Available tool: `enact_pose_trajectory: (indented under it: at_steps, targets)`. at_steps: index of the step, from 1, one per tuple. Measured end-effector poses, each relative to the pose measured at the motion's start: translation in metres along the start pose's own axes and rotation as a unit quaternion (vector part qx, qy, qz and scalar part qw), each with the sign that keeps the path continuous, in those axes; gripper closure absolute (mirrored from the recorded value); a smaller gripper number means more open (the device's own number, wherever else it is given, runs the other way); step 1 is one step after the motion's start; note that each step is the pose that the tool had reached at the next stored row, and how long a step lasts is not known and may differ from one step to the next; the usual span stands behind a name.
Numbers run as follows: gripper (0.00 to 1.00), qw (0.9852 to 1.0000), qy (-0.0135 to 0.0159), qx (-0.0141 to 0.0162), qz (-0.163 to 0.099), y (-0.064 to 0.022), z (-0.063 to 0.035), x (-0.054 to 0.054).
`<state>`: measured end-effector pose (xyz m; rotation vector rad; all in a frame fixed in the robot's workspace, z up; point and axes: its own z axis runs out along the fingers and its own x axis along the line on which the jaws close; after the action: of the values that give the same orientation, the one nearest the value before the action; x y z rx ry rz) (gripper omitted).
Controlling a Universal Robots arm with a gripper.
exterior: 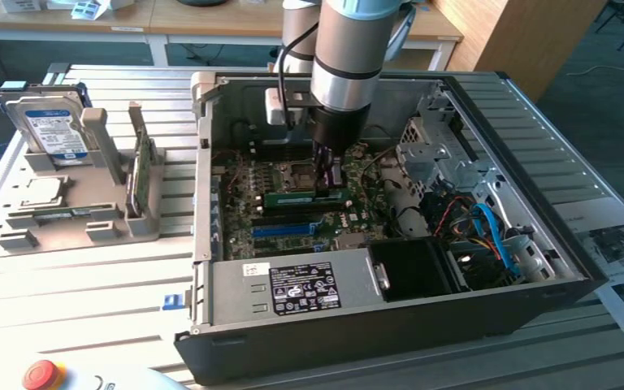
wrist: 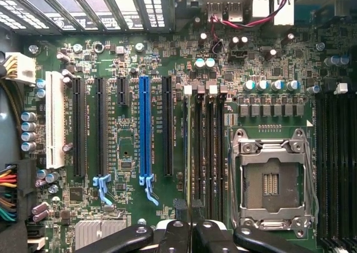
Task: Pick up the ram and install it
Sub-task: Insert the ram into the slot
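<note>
Green ram [exterior: 290, 197] is pinched in my nearly closed gripper [exterior: 328, 180], so pickup is done. Beside the CPU socket [wrist: 272, 180], seating seemingly remains.

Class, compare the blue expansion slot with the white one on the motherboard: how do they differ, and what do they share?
The blue slot is narrow, the white slot broader. The blue slot ends in a blue latch; the white slot has none. Both are long and run parallel on the green motherboard.
</note>
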<state>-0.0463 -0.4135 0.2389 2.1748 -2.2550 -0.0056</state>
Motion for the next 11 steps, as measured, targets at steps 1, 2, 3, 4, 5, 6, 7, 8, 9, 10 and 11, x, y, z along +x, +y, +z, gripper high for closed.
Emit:
enact_pose_trajectory:
  at_steps: [1, 2, 3, 4, 5, 6, 7, 8, 9, 10, 11]
  targets:
    - [0.88, 1.0000, 0.0001, -0.0019, 0.000, -0.0003, 0.0000, 0.0000]
    - [0.88, 1.0000, 0.0001, -0.0024, 0.000, -0.0004, -0.0001, 0.0000]
    - [0.88, 1.0000, 0.0001, -0.0024, 0.000, -0.0003, 0.0000, 0.0000]
    - [0.88, 1.0000, 0.0001, -0.0024, 0.000, -0.0003, -0.0001, 0.0000]
    - [0.88, 1.0000, 0.0001, -0.0024, 0.000, -0.0003, 0.0000, 0.0000]
    - [0.88, 1.0000, 0.0001, -0.0024, 0.000, -0.0004, 0.0000, 0.0000]
    - [0.88, 1.0000, 0.0001, -0.0024, 0.000, -0.0004, -0.0001, 0.0000]
    - [0.88, 1.0000, 0.0001, -0.0024, -0.001, -0.0004, 0.0000, 0.0000]
    - [0.88, 1.0000, 0.0001, -0.0025, -0.001, -0.0004, 0.0000, 0.0000]
    - [0.88, 1.0000, 0.0001, -0.0027, -0.002, -0.0004, 0.0000, 0.0000]
    - [0.88, 1.0000, 0.0001, -0.0032, -0.003, -0.0005, 0.0001, 0.0000]
